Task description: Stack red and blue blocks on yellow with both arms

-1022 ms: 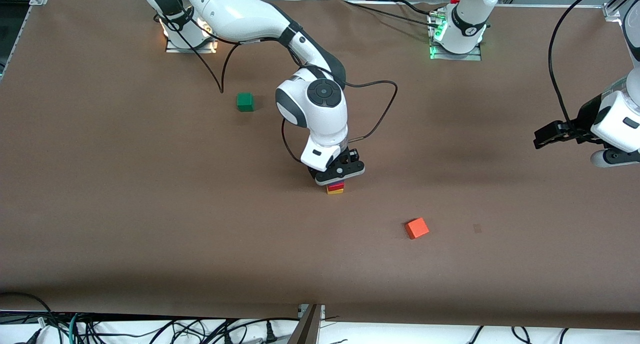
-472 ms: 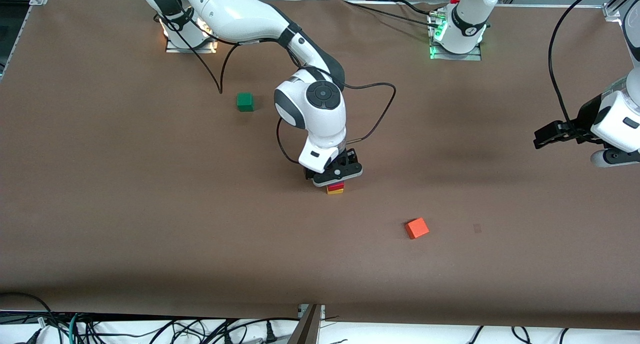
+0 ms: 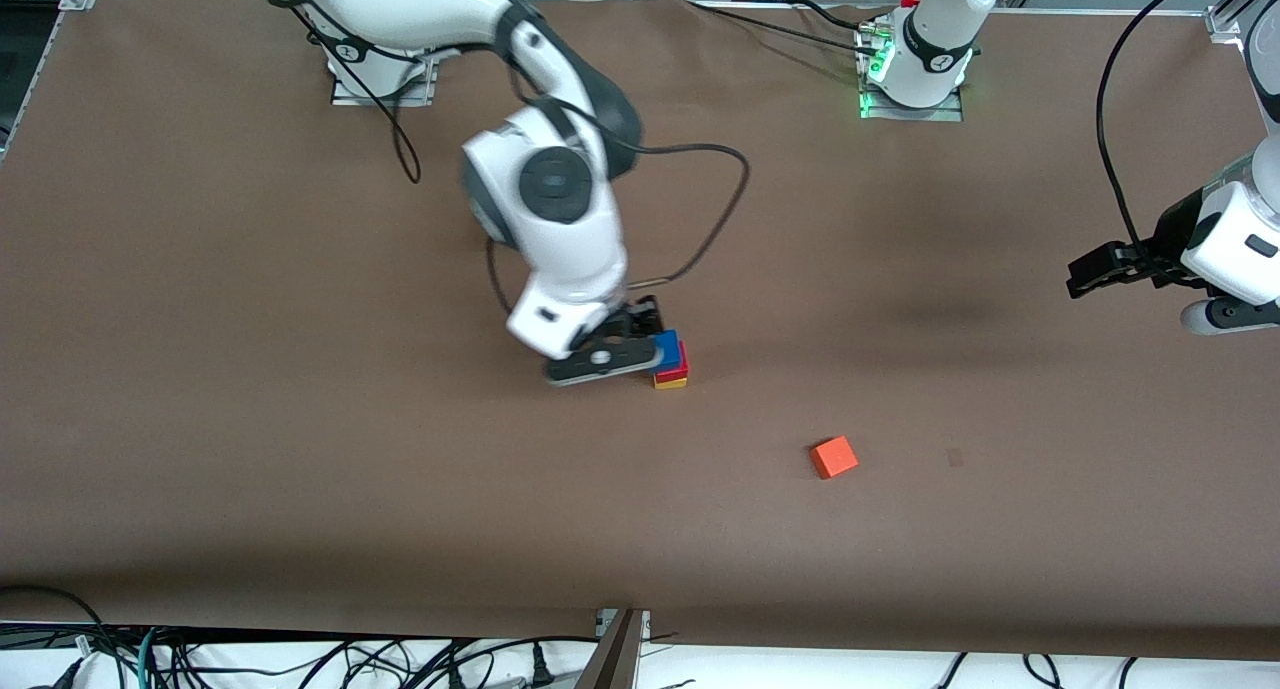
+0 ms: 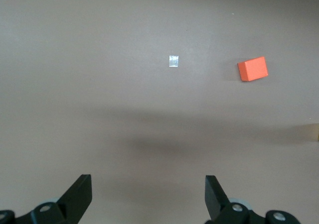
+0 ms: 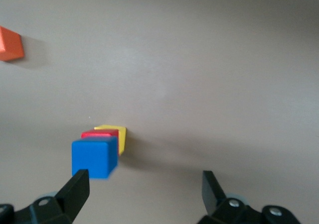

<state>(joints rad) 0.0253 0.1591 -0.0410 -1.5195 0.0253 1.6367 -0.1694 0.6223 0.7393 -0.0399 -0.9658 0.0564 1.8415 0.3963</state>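
Note:
The blue block [image 3: 668, 347] sits on the red block [image 3: 678, 361], which sits on the yellow block [image 3: 671, 382], a three-cube stack in the middle of the table. My right gripper [image 3: 603, 361] is open and empty, over the table just beside the stack toward the right arm's end. In the right wrist view the blue block [image 5: 94, 158], red block [image 5: 99, 134] and yellow block [image 5: 120, 137] lie off to one side of the right gripper [image 5: 144, 190], near one fingertip [image 5: 76, 188]. My left gripper [image 3: 1085, 272] waits open and empty over bare table at the left arm's end; it also shows in the left wrist view [image 4: 148, 194].
An orange cube [image 3: 833, 457] lies nearer the front camera than the stack, toward the left arm's end; it also shows in the left wrist view [image 4: 252, 68] and the right wrist view [image 5: 10, 44]. A small pale mark [image 3: 955, 457] is on the brown table [image 3: 300, 449]. The green cube is hidden by the right arm.
My right gripper has come off the stack and moved toward the right arm's end, uncovering the blue block on top. The arm now covers the green cube. The left arm has not moved.

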